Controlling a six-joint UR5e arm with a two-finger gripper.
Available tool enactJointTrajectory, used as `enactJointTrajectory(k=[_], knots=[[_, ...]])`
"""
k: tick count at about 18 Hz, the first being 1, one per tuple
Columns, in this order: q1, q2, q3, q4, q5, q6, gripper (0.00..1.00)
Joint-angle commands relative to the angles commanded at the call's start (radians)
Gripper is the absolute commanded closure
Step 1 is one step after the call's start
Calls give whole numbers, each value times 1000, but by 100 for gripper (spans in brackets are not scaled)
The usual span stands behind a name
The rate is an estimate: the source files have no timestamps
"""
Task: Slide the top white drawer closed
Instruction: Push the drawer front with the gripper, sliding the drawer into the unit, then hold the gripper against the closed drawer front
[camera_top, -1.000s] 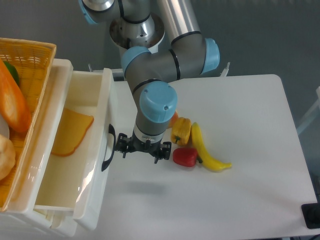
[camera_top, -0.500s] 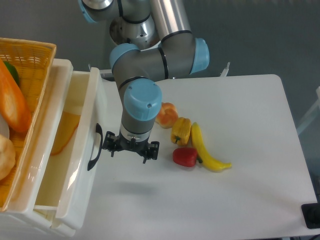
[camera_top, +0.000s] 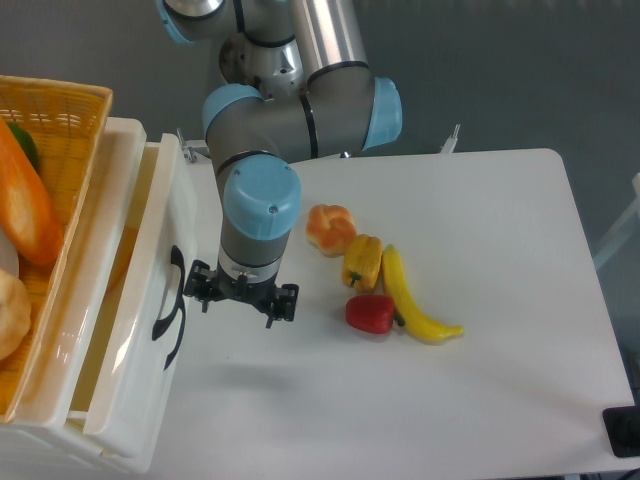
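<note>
The top white drawer (camera_top: 135, 340) stands at the left, open by only a narrow gap, with its black arched handle (camera_top: 168, 312) facing right. My gripper (camera_top: 241, 298) points straight down just to the right of the handle, and its left side is at or almost at the drawer front. The fingertips show below the wrist, and the jaws stand wide open. A thin strip of a yellow-orange thing (camera_top: 124, 262) shows inside the drawer.
A yellow wicker basket (camera_top: 62, 108) with food sits on top of the drawer unit at the far left. A bread roll (camera_top: 330, 228), a yellow pepper (camera_top: 362, 262), a banana (camera_top: 412, 302) and a red pepper (camera_top: 370, 314) lie on the white table to the gripper's right.
The gripper has moved left against the drawer front, and the drawer has slid left into the unit. The open gap has shrunk from wide to narrow.
</note>
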Motion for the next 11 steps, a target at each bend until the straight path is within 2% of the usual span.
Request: enactJointTrajectory(k=[11], knots=[[-21, 6, 0, 0, 0, -2, 0]])
